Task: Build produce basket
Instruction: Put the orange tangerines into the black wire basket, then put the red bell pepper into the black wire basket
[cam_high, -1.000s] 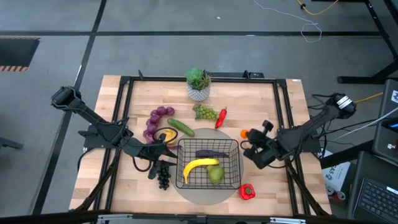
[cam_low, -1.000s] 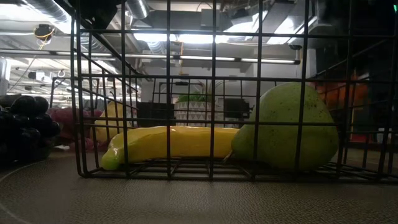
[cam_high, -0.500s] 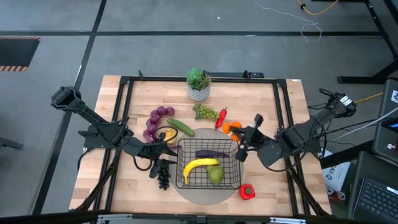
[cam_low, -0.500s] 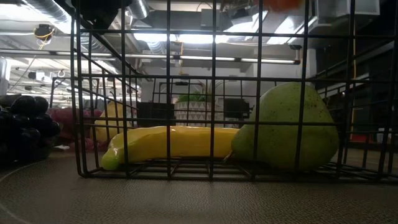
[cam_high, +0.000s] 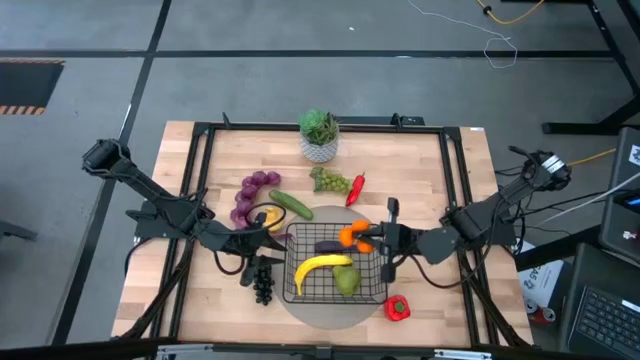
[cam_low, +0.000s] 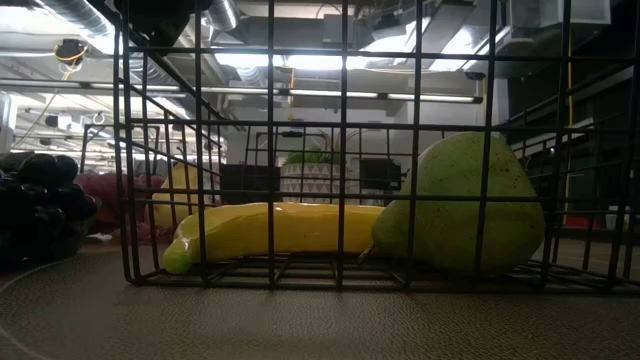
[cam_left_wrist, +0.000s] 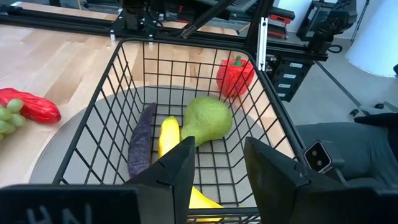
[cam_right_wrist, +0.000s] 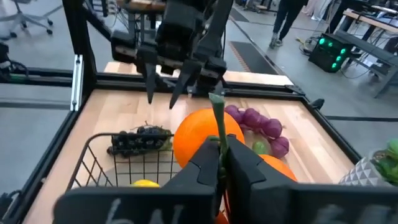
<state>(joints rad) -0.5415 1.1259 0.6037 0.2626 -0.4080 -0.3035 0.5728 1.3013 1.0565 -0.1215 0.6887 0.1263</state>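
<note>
The black wire basket (cam_high: 372, 290) stands near the table's front on a round grey mat, with a yellow banana (cam_high: 320, 265), a green pear (cam_high: 346, 281) and a purple eggplant (cam_high: 338, 246) in it. My right gripper (cam_high: 370, 240) hangs over the basket's far right part, shut on an orange toy fruit (cam_high: 352, 236) with a green stem. My left gripper (cam_high: 268, 240) waits open at the basket's left rim, nothing between its fingers (cam_left_wrist: 184, 167). In the low view the banana (cam_low: 275, 228) and pear (cam_low: 460, 205) lie on the basket floor. My right gripper pinches the orange fruit's green stem (cam_right_wrist: 216, 112) between its two fingers. The fingers come nearly level from the table's right. The fruit (cam_right_wrist: 202, 140) sits just beyond the fingertips, lifted clear above the basket.
On the table behind the basket lie purple grapes (cam_high: 252, 190), a cucumber (cam_high: 290, 204), green grapes (cam_high: 330, 180) and a red chili (cam_high: 355, 188). A potted plant (cam_high: 319, 135) stands at the far edge. Black grapes (cam_high: 262, 282) lie left of the basket, a red pepper (cam_high: 397, 308) at its right front.
My right gripper has lifted the orange fruit off the table right of the basket and carried it up and toward the table's left, over the basket. It has tipped from pointing steeply down to nearly level.
</note>
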